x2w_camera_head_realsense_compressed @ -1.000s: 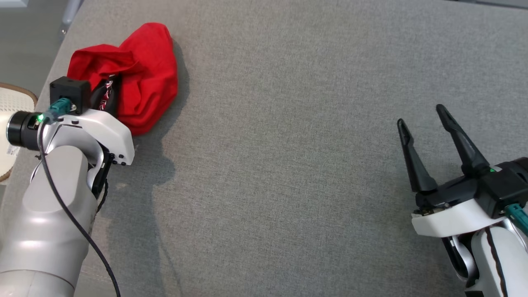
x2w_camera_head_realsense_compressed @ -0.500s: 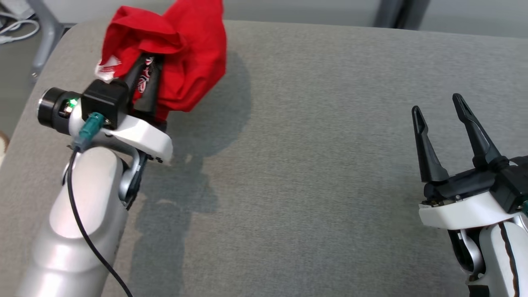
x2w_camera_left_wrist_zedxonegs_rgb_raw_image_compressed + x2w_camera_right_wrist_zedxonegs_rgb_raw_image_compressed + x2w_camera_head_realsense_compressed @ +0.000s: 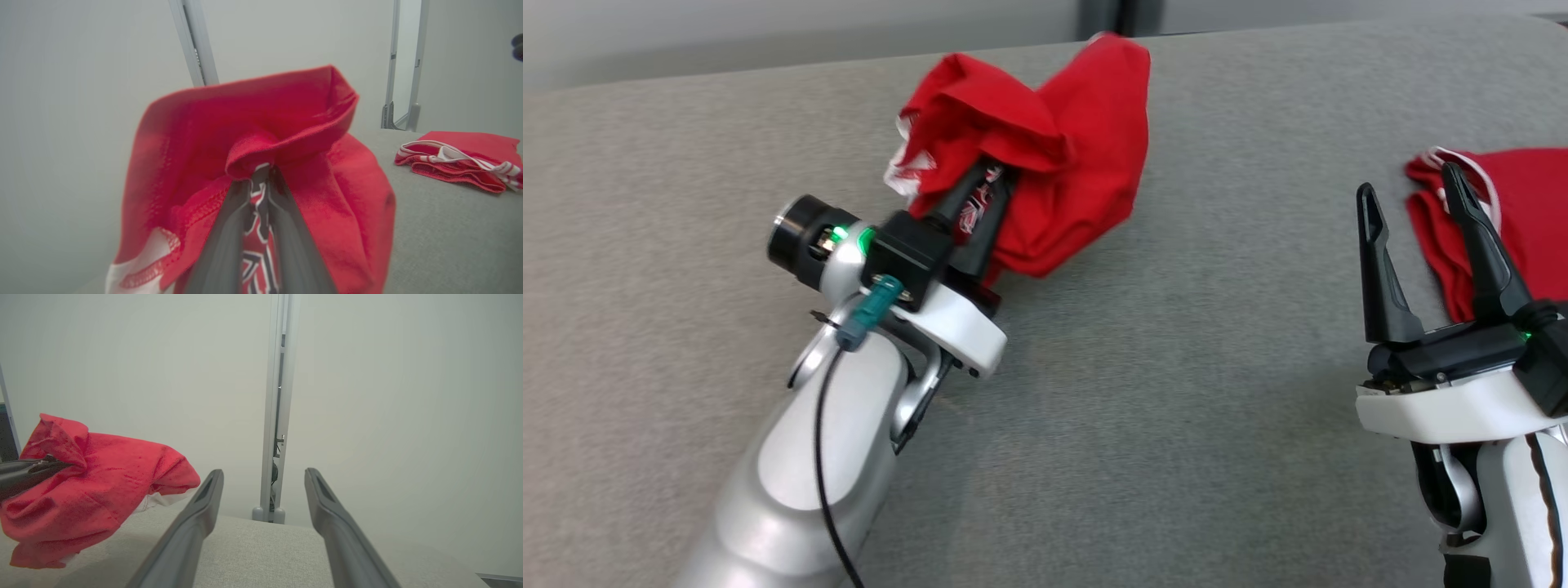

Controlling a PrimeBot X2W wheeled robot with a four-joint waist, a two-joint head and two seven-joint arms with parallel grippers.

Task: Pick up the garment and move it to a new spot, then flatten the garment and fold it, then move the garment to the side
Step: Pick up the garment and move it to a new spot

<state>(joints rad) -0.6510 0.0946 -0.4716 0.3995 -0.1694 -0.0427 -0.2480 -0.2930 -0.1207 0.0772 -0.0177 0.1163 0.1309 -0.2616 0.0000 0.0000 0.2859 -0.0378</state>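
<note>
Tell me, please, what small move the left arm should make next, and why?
Probably lower the garment onto the bare grey surface: the left gripper is shut on it, bunched and raised, and that spot lies apart from the folded red garment by the right gripper.

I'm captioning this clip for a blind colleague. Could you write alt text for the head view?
The left claw grips a bunched red garment over a grey fabric surface. The right claw stands open at lower right, near a second red garment lying at the right edge.
</note>
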